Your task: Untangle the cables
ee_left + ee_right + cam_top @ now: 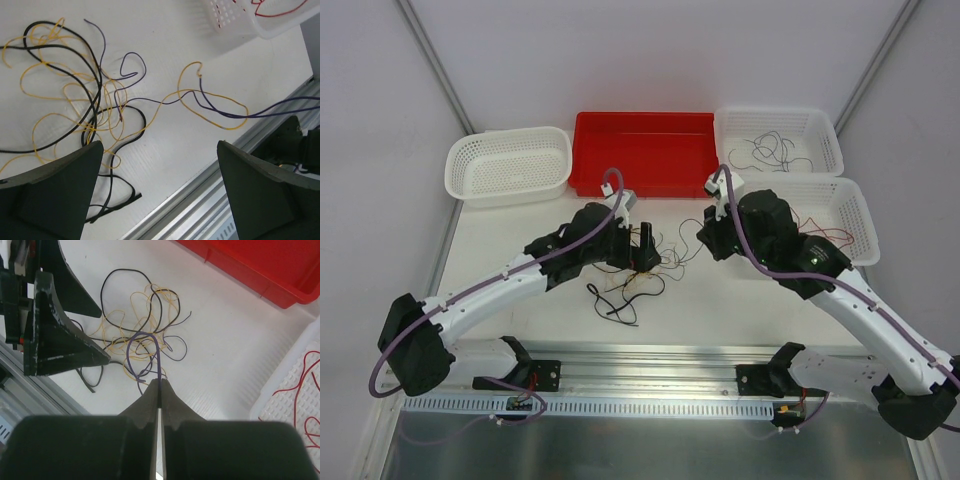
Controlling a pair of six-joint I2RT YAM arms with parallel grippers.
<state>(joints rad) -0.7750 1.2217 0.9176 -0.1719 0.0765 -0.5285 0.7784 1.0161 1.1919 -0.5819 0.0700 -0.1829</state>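
Note:
A tangle of thin cables (pixel 628 281) lies on the white table between the arms. In the left wrist view it shows yellow loops (pixel 61 88), a black cable (pixel 93 90) and a dark purple cable (pixel 220 111) running off right. My left gripper (pixel 646 250) hangs over the tangle, open wide and empty (pixel 160 195). My right gripper (pixel 704 238) is shut (pixel 159 383) on the purple cable (pixel 131 347), which loops up from the pile (pixel 145 322) into the fingertips.
A white basket (pixel 460 170) stands back left and a red bin (pixel 582 150) back centre. A white basket (pixel 825 125) back right holds dark wires. A white basket (pixel 865 225) at the right holds red wires (pixel 299 390). A metal rail (pixel 650 355) runs along the near edge.

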